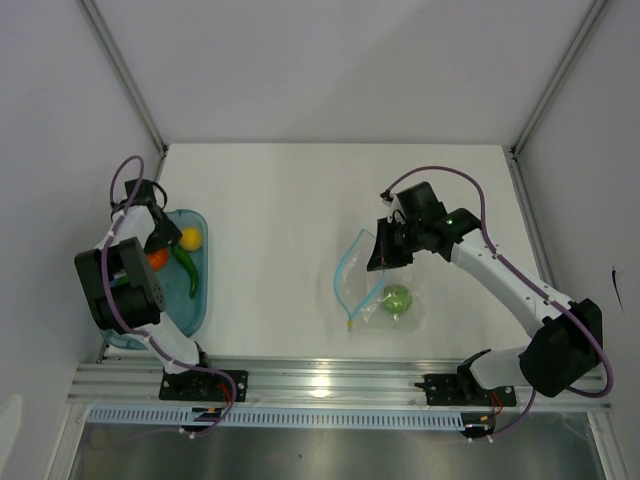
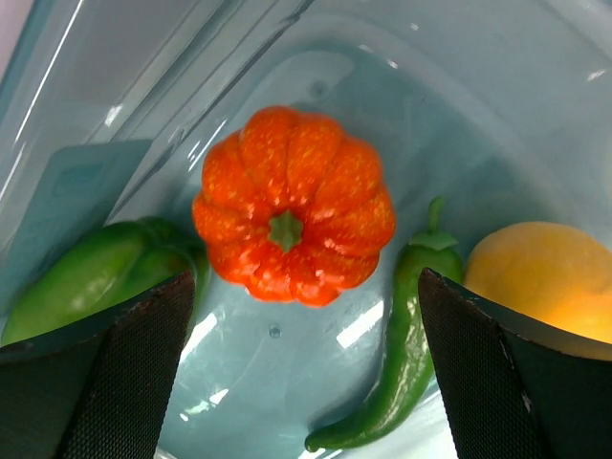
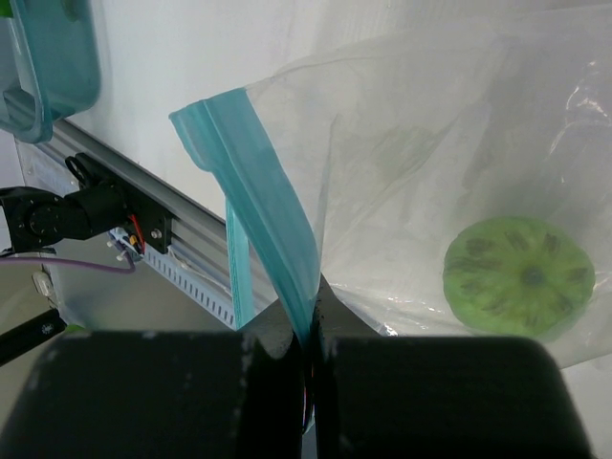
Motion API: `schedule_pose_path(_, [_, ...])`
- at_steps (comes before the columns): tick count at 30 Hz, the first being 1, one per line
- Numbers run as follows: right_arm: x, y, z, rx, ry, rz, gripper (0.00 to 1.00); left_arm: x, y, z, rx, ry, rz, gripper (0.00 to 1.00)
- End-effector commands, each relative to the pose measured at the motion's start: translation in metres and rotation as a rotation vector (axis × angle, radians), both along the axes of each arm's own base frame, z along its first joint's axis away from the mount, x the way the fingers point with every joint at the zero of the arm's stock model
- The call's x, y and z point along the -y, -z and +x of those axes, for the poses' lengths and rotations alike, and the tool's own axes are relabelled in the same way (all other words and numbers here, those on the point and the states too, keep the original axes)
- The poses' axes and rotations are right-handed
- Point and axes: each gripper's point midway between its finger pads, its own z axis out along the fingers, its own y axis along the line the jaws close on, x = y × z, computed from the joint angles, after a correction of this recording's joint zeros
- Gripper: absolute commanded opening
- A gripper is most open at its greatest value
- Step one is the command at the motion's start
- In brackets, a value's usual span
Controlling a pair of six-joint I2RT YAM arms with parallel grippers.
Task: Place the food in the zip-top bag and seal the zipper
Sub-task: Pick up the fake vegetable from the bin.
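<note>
In the left wrist view an orange round fruit (image 2: 292, 206), a green round one (image 2: 86, 277), a slim green chili (image 2: 402, 354) and a yellow one (image 2: 540, 277) lie in the teal tray (image 2: 402, 96). My left gripper (image 2: 304, 325) is open and empty just above them, its fingers (image 2: 115, 373) wide apart. My right gripper (image 3: 311, 330) is shut on the zipper (image 3: 258, 191), holding up the mouth edge of the zip-top bag (image 3: 421, 143). A green round fruit (image 3: 518, 275) lies inside the bag. From above, the bag (image 1: 375, 285) lies at mid-right with my right gripper (image 1: 385, 252) at its far edge.
The teal tray (image 1: 197, 300) sits at the table's left edge, with my left gripper (image 1: 158, 238) over its far end. The aluminium rail (image 1: 330, 380) runs along the near edge. Grey walls close in the left, right and back.
</note>
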Motion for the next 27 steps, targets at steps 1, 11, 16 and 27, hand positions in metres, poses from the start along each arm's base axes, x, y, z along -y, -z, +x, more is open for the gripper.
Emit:
schedule_pose_path(1, [-0.005, -0.013, 0.001, 0.041, -0.008, 0.038, 0.0, -0.008, -0.002, 0.011, 0.014, 0.048, 0.046, 1.0])
schedule_pose_path(11, [-0.003, -0.01, 0.001, 0.039, -0.007, 0.029, 0.0, -0.018, 0.011, 0.011, -0.062, 0.037, 0.071, 0.97])
schedule_pose_path(16, [-0.003, -0.011, 0.001, 0.039, -0.006, 0.028, 0.0, -0.02, 0.009, 0.011, -0.058, 0.036, 0.078, 0.94])
schedule_pose_path(27, [0.004, -0.02, -0.003, 0.06, 0.008, 0.026, 0.0, -0.021, 0.012, 0.015, -0.079, 0.041, 0.076, 0.58])
